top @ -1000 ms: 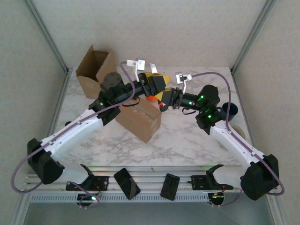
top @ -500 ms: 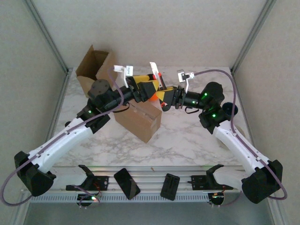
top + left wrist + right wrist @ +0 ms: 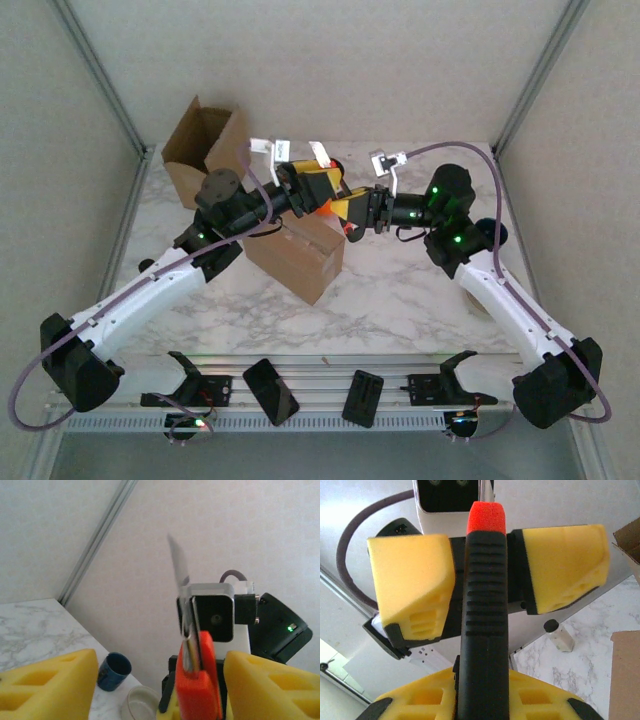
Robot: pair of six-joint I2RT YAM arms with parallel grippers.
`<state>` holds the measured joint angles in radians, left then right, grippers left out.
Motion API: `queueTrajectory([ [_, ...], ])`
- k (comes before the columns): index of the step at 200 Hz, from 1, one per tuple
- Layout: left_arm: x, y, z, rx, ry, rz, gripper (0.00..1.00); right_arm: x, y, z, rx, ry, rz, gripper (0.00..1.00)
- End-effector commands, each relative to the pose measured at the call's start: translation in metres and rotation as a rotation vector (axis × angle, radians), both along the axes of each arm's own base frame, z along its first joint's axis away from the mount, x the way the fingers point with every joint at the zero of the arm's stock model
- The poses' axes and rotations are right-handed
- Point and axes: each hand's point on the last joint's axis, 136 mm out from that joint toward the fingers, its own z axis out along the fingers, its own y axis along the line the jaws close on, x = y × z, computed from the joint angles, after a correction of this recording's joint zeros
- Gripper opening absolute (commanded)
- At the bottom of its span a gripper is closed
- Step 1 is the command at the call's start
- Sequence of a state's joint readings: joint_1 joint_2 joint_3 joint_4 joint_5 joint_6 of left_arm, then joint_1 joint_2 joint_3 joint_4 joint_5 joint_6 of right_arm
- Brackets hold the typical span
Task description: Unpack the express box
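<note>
Above the box (image 3: 298, 258), the right gripper (image 3: 483, 700) is clamping the cutter (image 3: 485, 605); the left gripper (image 3: 160, 680) is straddling it, jaws open — uneven squeezing may twist it loose.

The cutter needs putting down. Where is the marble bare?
Bare marble lies between the middle box and the near rail. Crowded: mid-table, where the left gripper and right gripper meet at the cutter, and the right edge, with blue cup and white round item.
</note>
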<state>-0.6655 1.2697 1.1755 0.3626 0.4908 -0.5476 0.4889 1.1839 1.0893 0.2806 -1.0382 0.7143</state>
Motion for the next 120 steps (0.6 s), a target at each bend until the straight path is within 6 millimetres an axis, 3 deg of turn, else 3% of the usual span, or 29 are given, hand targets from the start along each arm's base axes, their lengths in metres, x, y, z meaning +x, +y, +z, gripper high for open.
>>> queueTrajectory([
  [1,-0.006,0.001,0.012,-0.029,-0.056,-0.027,0.54,-0.009,-0.001,0.009,-0.008,-0.054,0.04,0.0],
  [47,-0.009,0.0,0.012,-0.032,-0.059,-0.046,0.19,-0.008,0.0,0.009,-0.01,-0.052,0.037,0.0],
  [65,-0.01,-0.001,0.011,-0.031,-0.059,-0.053,0.0,-0.007,0.0,0.012,-0.008,-0.053,0.039,0.0],
  [94,-0.011,0.0,0.007,-0.038,-0.048,-0.054,0.0,-0.006,0.0,0.02,0.008,-0.057,0.037,0.0],
  [104,-0.011,0.0,0.006,-0.047,-0.043,-0.056,0.0,-0.005,0.001,0.025,0.023,-0.062,0.033,0.13],
  [113,-0.011,0.001,0.006,-0.06,-0.039,-0.055,0.0,-0.004,0.0,0.03,0.043,-0.072,0.026,0.31],
  [120,-0.011,0.001,0.006,-0.071,-0.034,-0.056,0.0,-0.004,0.001,0.033,0.058,-0.077,0.025,0.38],
])
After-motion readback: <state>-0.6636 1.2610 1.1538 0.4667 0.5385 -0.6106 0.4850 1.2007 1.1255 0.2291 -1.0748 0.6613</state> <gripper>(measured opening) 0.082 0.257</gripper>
